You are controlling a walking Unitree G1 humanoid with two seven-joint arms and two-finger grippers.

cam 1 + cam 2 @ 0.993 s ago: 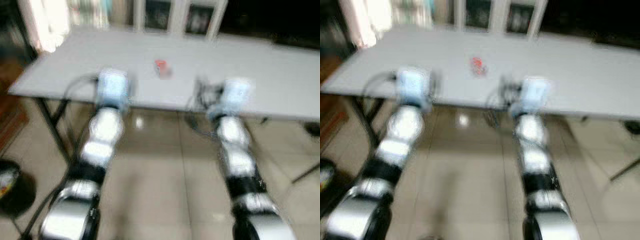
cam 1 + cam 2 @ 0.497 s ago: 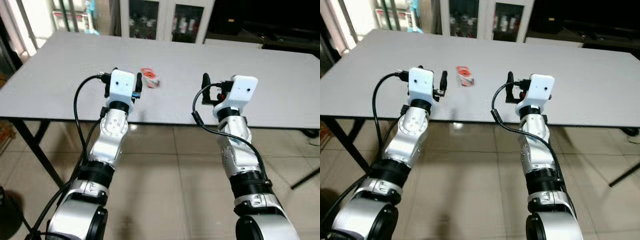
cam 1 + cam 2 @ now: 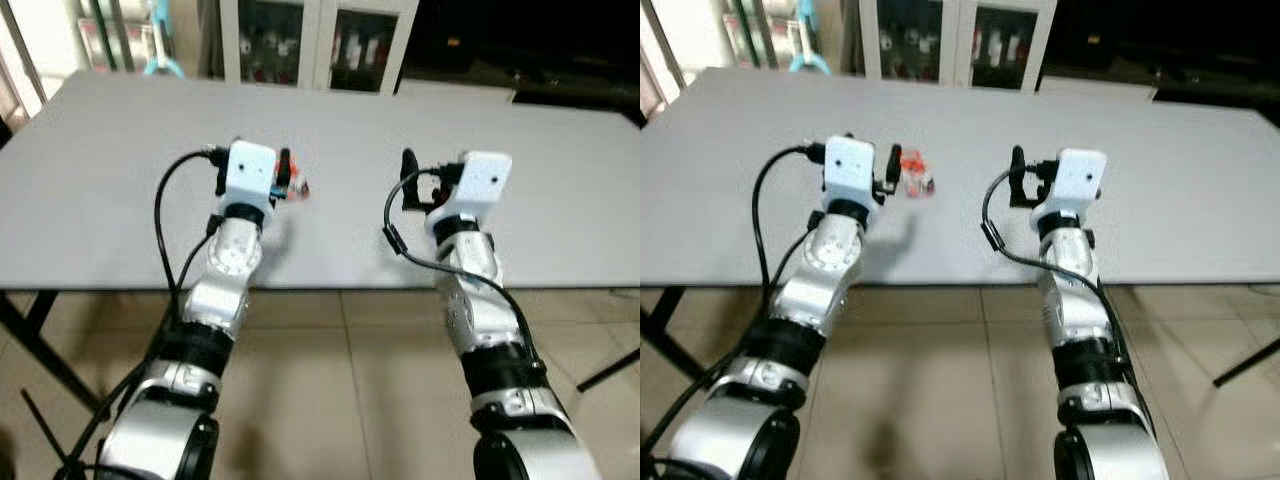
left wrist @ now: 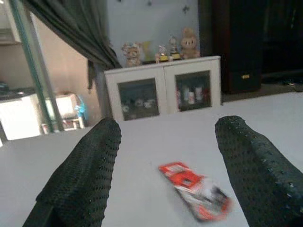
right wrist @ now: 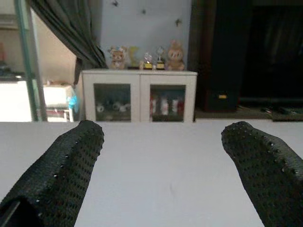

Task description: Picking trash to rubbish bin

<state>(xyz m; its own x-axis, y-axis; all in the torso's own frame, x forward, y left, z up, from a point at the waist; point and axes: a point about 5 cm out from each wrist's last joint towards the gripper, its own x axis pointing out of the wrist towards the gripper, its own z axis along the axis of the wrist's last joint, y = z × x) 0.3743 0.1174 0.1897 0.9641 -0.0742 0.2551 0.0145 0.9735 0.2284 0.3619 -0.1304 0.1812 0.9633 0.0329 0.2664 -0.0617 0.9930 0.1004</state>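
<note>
One small red and white wrapper is lying on the grey tabletop, well in from the near edge. It is looking thin, light and crinkly, so it may slip; pinching it across the middle seems best. The left gripper is pointing at it with fingers wide apart. The right gripper is hanging over bare tabletop, fingers apart too.

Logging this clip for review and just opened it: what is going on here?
The robot stands at a grey table with both arms raised over its edge. The left gripper, fingers open, points at a red and white wrapper lying on the tabletop just ahead of it, not yet touching it. The right gripper is open too, over a bare stretch of table. Nothing is held yet, so the pickup has not begun.
</note>
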